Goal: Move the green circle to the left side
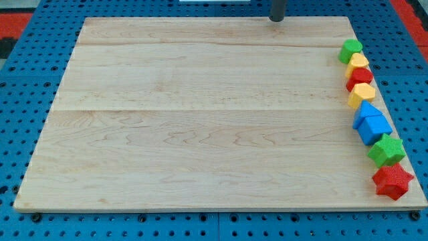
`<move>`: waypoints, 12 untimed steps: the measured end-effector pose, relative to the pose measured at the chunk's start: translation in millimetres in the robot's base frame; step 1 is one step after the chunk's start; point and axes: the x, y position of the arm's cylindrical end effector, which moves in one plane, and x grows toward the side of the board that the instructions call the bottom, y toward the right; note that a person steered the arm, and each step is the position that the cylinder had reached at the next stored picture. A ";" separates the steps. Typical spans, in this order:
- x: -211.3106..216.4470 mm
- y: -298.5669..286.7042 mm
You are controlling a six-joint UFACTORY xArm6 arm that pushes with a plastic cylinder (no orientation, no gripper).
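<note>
The green circle (350, 50) sits at the top of a column of blocks along the right edge of the wooden board (194, 114). Below it come a yellow block (358, 62), a red block (360, 77), a yellow block (362, 94), two blue blocks (367, 112) (375, 127), a green star (386, 150) and a red star (392, 181). My tip (277, 20) is at the board's top edge, right of centre, well to the left of the green circle and touching no block.
The board lies on a blue perforated table (20, 100). A red area shows at the view's top corners (13, 20).
</note>
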 end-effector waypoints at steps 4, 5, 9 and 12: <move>106.3 210.0; 107.5 204.5; 107.3 123.9; 130.6 54.4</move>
